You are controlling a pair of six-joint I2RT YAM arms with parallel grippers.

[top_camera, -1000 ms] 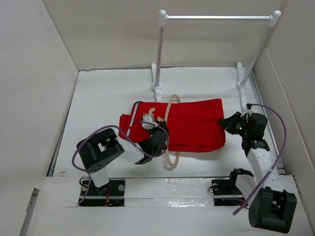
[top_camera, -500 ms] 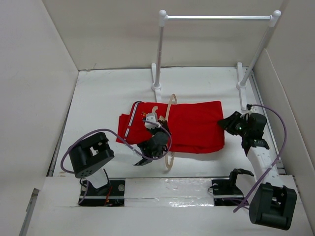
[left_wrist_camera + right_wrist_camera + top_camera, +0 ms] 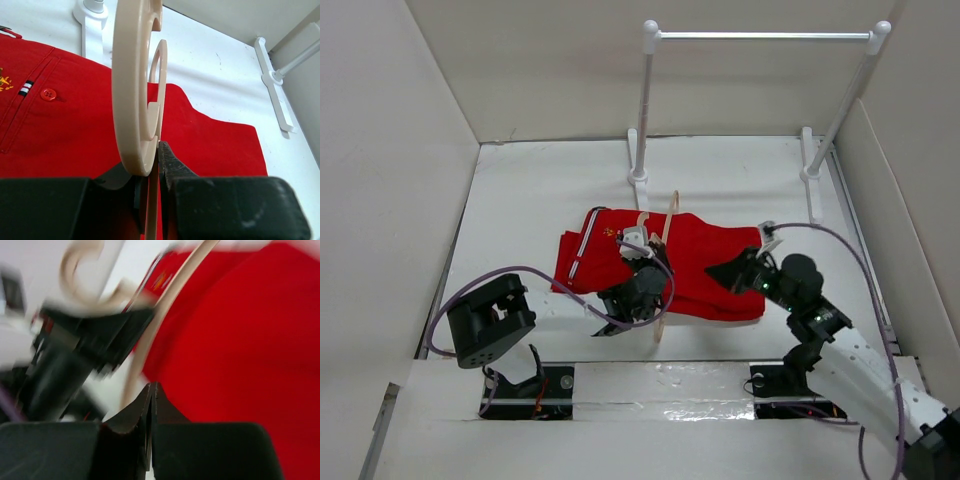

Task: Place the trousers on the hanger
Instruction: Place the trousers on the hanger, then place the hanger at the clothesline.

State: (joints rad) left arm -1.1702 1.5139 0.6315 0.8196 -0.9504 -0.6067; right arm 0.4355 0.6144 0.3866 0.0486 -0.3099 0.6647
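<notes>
The red trousers (image 3: 705, 258) lie flat in the middle of the table. They also show in the left wrist view (image 3: 210, 145) and the right wrist view (image 3: 240, 350). My left gripper (image 3: 644, 262) is shut on the beige hanger (image 3: 666, 232) and holds it on edge over the trousers' left part; the hanger's curved hook rises in the left wrist view (image 3: 132, 85). My right gripper (image 3: 727, 272) is shut and empty, over the trousers' right end, pointing left at the hanger (image 3: 162, 315). Its tips (image 3: 151, 388) are pressed together.
A white-posted rack with a silver bar (image 3: 760, 36) stands at the back, its feet (image 3: 638, 182) close behind the trousers. White walls enclose the table on the left, back and right. The left gripper's black wrist is ahead in the right gripper's path.
My right arm has swung left from the table's right edge to the trousers' right end. My left gripper has tilted the hanger more upright and shifted slightly; the trousers have bunched a little leftward.
</notes>
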